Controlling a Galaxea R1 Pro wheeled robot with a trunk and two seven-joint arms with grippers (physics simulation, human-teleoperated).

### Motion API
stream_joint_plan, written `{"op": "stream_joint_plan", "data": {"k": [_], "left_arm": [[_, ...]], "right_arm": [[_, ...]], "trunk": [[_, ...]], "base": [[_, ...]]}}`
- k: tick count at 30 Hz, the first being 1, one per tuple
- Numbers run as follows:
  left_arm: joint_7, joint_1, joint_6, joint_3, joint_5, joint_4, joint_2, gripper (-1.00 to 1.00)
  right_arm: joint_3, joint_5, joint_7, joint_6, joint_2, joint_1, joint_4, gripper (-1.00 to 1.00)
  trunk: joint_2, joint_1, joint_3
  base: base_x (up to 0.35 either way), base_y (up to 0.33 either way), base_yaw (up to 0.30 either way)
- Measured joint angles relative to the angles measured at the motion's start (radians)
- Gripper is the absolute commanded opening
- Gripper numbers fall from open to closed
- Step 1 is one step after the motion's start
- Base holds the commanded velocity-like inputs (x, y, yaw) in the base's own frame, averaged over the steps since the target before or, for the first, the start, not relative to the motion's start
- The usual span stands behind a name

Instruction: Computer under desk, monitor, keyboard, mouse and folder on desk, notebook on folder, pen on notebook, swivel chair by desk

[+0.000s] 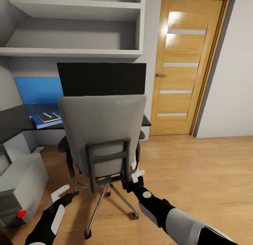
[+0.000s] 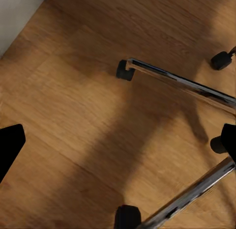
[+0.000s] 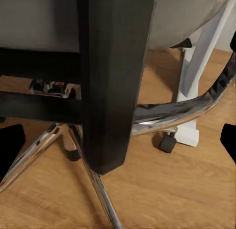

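Flanking grey upholstered swivel chair (image 1: pixel 102 132): right tool (image 1: pixel 135 176) spread, left tool (image 1: pixel 61 193) state unclear. Risk: chair rolling into black counter (image 1: pixel 14 120).

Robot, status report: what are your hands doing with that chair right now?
Right gripper open at swivel chair back frame. Left gripper low, free, jaws unclear. Notebook and pen on folder. Nothing blocking.

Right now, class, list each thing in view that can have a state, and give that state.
swivel chair: upright, back toward the camera, facing the desk
folder: closed, flat on desk
notebook: closed, on folder
pen: lying on notebook
door: shut
left gripper: open
right gripper: open
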Motion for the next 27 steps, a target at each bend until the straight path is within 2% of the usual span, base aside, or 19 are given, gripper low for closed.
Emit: {"op": "stream_joint_plan", "data": {"k": [22, 26, 27], "left_arm": [[0.0, 0.0, 0.002, 0.001, 0.002, 0.001, 0.0, 1.0], [0.0, 0.0, 0.002, 0.001, 0.001, 0.009, -0.002, 1.0], [0.0, 0.0, 0.002, 0.001, 0.0, 0.032, -0.002, 1.0]], "right_arm": [[-0.006, -0.001, -0.003, 0.001, -0.002, 0.0, 0.002, 1.0], [-0.007, -0.002, -0.009, 0.001, -0.003, 0.0, 0.003, 1.0], [-0.006, -0.003, -0.015, 0.003, -0.004, 0.0, 0.003, 1.0]], "trunk": [[0.0, 0.0, 0.0], [0.0, 0.0, 0.0], [0.0, 0.0, 0.0]], "base": [[-0.336, -0.002, 0.0], [-0.275, -0.1, 0.0], [-0.12, -0.07, 0.0]]}}
